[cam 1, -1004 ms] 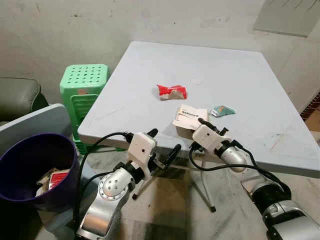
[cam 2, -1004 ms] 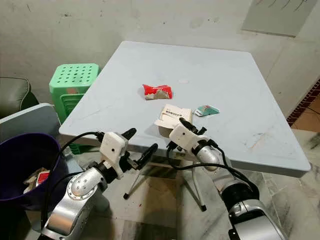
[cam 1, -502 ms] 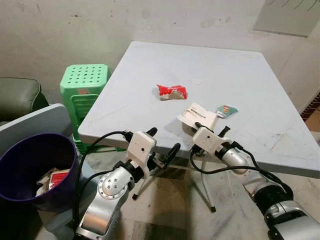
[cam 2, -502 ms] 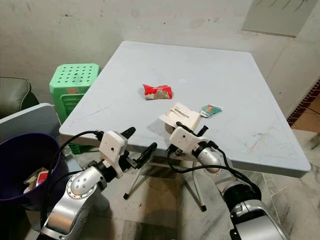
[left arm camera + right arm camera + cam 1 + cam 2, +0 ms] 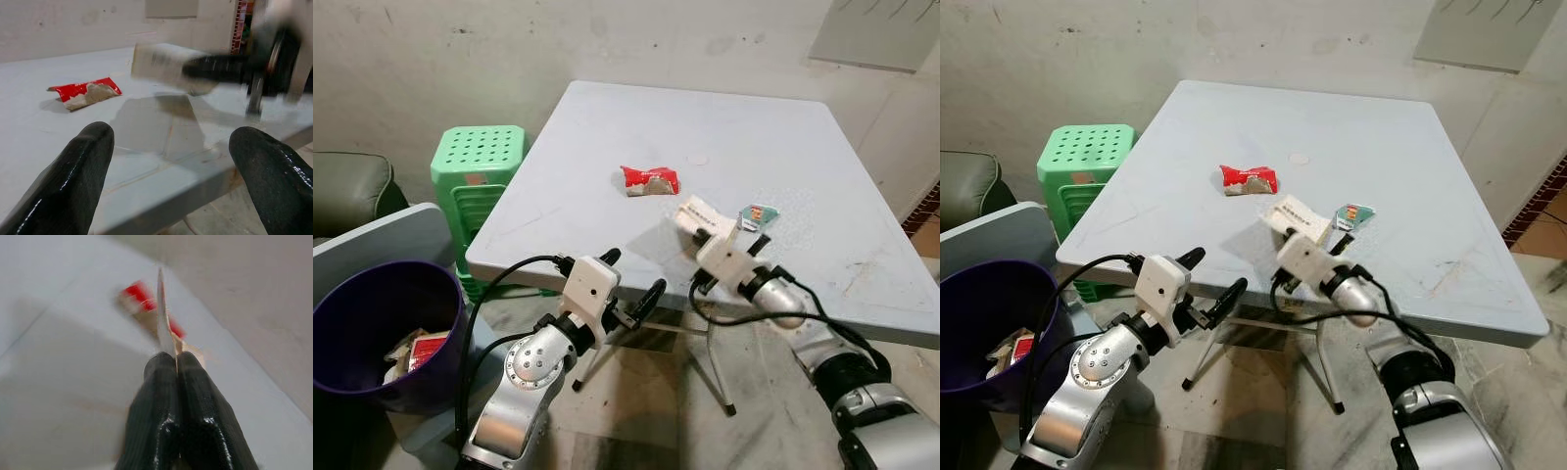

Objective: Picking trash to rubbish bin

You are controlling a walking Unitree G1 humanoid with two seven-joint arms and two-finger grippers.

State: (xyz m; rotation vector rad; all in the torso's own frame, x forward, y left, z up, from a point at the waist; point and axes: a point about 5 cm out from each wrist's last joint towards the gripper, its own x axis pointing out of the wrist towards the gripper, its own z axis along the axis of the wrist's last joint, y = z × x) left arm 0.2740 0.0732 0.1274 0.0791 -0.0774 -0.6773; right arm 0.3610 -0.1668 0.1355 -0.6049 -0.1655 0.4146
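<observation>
My right gripper [image 5: 703, 233] is shut on a flat white paper packet [image 5: 701, 212] and holds it tilted just above the near edge of the grey table [image 5: 607, 127]. In the right wrist view the two fingers [image 5: 161, 391] pinch the packet's thin edge [image 5: 163, 328]. A crumpled red wrapper [image 5: 649, 180] lies mid-table beyond it, and a small green wrapper [image 5: 757, 216] lies to its right. My left gripper [image 5: 634, 272] stands open with nothing in it, just in front of the table's front edge and higher than its top. A purple bin [image 5: 352, 294] with some trash inside stands on the floor at the lower left.
A green plastic stool [image 5: 478, 159] stands left of the table against the wall. A grey seat [image 5: 382, 240] edges the bin, with a dark sofa [image 5: 347, 186] behind. The table's folding legs [image 5: 715, 362] show underneath, over a grey tiled floor.
My right gripper has lifted the white packet off the table's near edge and swung it up and a little farther in. The left arm has stayed put.
</observation>
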